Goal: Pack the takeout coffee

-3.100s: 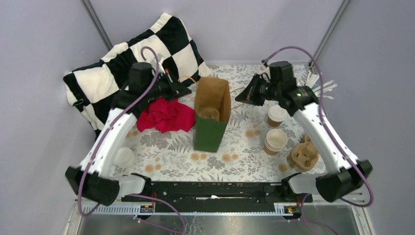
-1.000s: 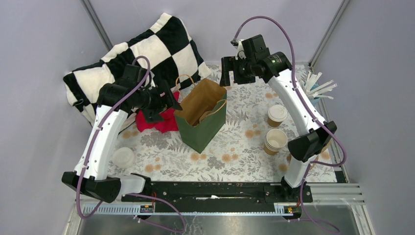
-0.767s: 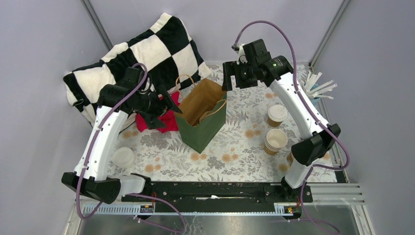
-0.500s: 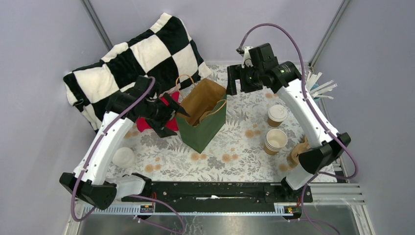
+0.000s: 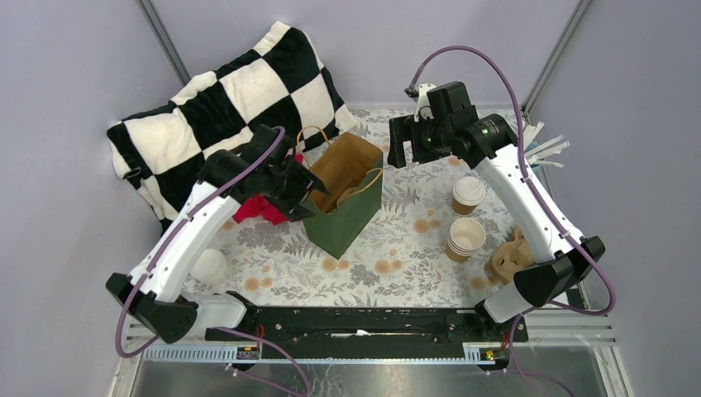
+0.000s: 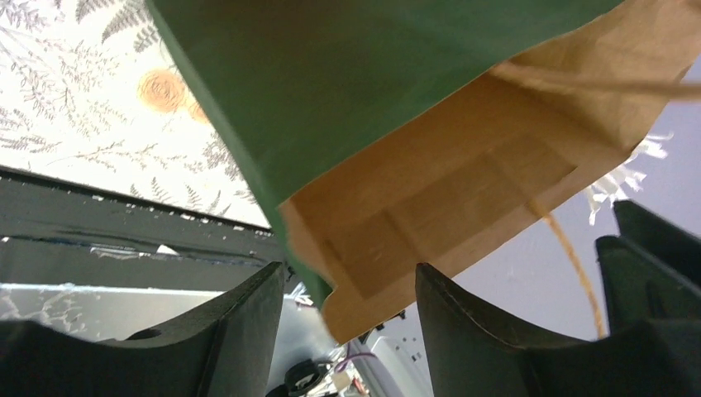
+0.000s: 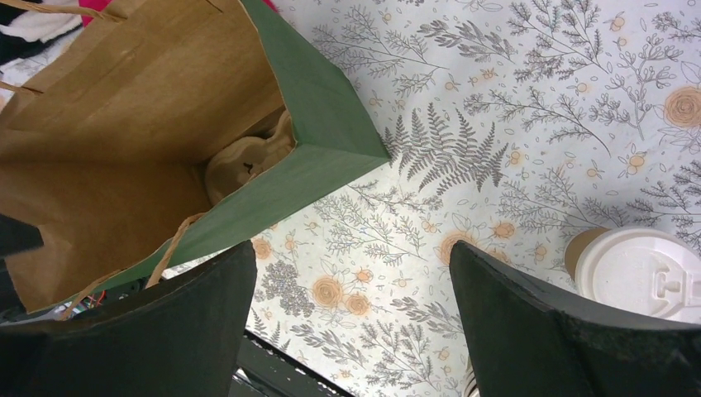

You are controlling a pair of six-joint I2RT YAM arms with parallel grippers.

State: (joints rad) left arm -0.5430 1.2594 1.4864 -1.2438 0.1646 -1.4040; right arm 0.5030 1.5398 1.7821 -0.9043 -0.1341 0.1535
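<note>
Takeout coffee point(image 5: 469, 195), a lidded kraft cup, stands upright on the floral tablecloth point(image 5: 397, 265), right of the bag and just behind a stack of lidless cups point(image 5: 465, 238). A checkered pillow point(image 5: 223, 99) fills the far left corner. At centre, a green paper bag point(image 5: 343, 219) stands open, with a moulded cup carrier point(image 7: 248, 161) at its bottom. The left gripper point(image 6: 347, 322) straddles the bag's left rim, fingers apart on either side of the paper, not clamped. The right gripper point(image 7: 351, 331) hovers spread wide and empty above the table, behind and right of the bag. A red cloth point(image 5: 256, 211) lies between pillow and bag. A second carrier point(image 5: 512, 260) sits near the right edge.
</note>
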